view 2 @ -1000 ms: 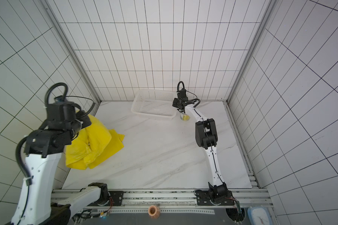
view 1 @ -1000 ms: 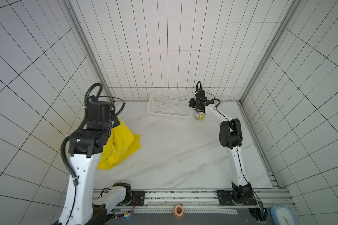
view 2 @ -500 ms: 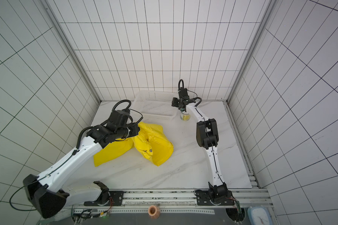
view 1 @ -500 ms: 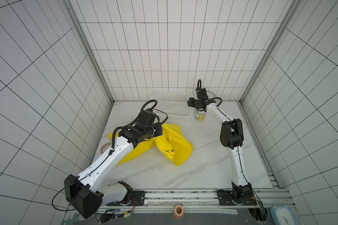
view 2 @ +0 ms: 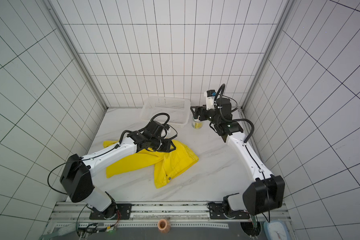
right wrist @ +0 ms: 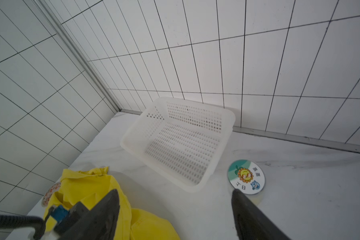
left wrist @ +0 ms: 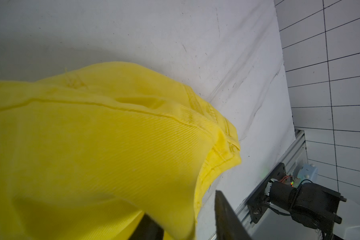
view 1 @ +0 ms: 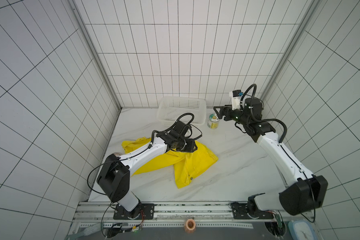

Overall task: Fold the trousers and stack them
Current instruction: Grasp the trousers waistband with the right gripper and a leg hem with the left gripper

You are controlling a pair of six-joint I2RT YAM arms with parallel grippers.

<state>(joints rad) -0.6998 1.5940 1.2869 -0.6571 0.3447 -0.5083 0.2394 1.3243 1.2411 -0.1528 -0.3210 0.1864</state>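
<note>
The yellow trousers (view 1: 195,166) (view 2: 173,164) lie crumpled and partly spread on the white marble table, in both top views, with the waist button (view 1: 191,178) facing up near the front. My left gripper (view 1: 190,146) (view 2: 168,146) hovers over their far edge. In the left wrist view its jaws (left wrist: 185,226) stand apart and the trousers (left wrist: 102,145) drape loosely over one finger (left wrist: 148,228). My right gripper (view 1: 217,113) (view 2: 193,113) (right wrist: 175,207) hovers open and empty at the back right, beside a small jar.
A white perforated basket (view 1: 182,97) (view 2: 166,97) (right wrist: 139,122) stands at the back wall. The small jar with a sunflower lid (view 1: 213,121) (view 2: 196,123) (right wrist: 246,176) sits to its right. A round tape-like disc (view 1: 116,154) lies by the left wall.
My left arm swung from the far left to the table's middle, carrying the bundled trousers. It laid them down spread out and its jaws parted. The right gripper opened near the jar.
</note>
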